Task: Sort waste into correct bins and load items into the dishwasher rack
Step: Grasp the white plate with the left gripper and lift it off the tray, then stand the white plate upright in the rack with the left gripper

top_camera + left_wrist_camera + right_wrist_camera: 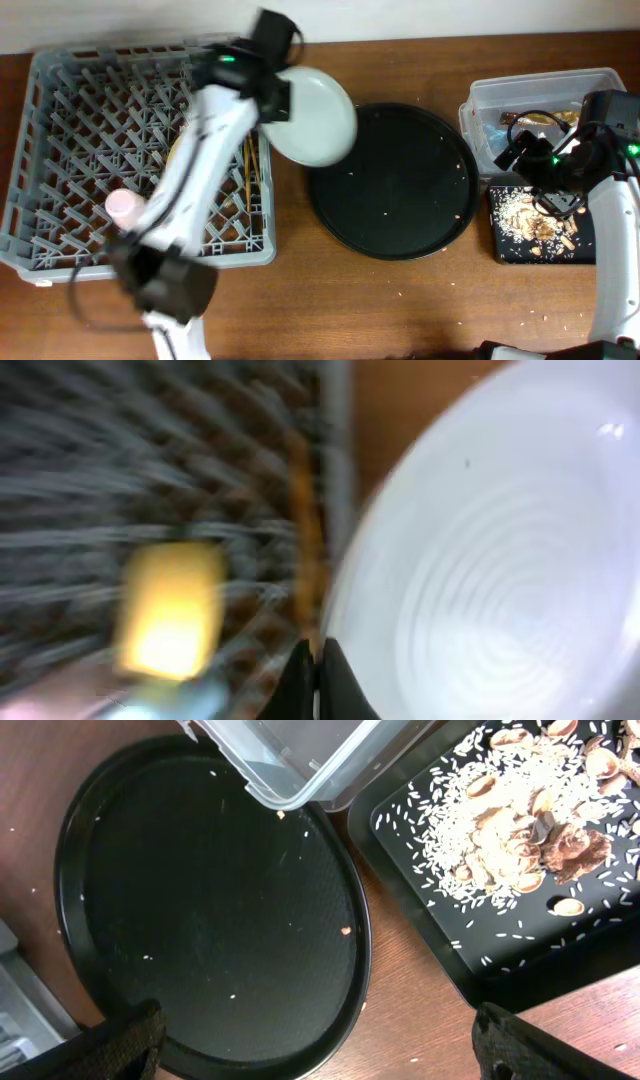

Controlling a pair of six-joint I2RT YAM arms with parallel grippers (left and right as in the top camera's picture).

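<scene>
I see left gripper (315, 663) jaws pinched narrow on the plate (320, 120) rim | plate just right of the far right corner of the rack (230, 252) | right gripper (322, 1045) jaws wide, empty, over round tray (200, 900) and small black tray (455, 960) of crumbs (505, 840)

Brown wooden worktop (300, 310) carries the grey rack (90, 140) at left, the round tray (400, 190) centre, the tub (485, 115) and small tray (505, 245) at right; crumbs (402, 294) lie scattered.
</scene>
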